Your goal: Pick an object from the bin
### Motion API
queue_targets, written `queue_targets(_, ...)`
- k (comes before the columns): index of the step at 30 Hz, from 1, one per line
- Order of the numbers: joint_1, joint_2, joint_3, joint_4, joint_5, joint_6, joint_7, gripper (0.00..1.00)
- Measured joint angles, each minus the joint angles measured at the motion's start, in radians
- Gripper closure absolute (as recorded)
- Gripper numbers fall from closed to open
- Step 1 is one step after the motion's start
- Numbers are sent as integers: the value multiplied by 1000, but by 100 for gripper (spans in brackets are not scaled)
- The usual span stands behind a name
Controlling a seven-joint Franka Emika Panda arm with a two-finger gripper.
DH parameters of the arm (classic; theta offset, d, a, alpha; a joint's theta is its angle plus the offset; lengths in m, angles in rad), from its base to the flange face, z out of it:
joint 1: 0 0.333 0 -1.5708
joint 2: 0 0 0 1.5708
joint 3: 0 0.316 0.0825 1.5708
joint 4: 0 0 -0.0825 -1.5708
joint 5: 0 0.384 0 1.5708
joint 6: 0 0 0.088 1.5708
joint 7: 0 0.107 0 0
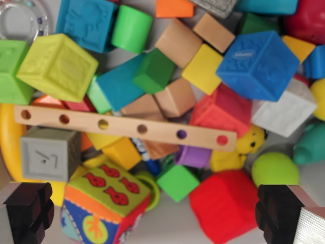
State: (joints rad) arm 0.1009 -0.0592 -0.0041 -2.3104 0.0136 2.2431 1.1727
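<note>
Toys heaped edge to edge in the bin point(175, 223). Pincer point(155, 213) released, dark fingers point(28, 208) spread wide at seven and five o'clock, gripping nothing. Best target: red block point(223, 203) at five o'clock, lying on top beside the small green cube point(177, 182). Straight descent advised, fingers straddling its flat sides, clear of the wooden strip point(124, 127) with holes crossing the middle. Soft-looking, rounded corners, bright red, likely easy to squeeze.

A holed wooden strip point(124, 127) lies across the piled blocks point(259, 63).
</note>
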Motion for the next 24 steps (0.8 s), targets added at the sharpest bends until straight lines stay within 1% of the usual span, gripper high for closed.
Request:
queue_targets(13, 30, -48, 40, -116, 0, 69, 165, 0)
queue_targets(19, 46, -67, 63, -169, 2, 103, 251, 0)
queue_targets(20, 48, -69, 65, -174, 2, 106, 258, 0)
queue_targets(24, 61, -82, 84, -212, 6, 132, 323, 0)
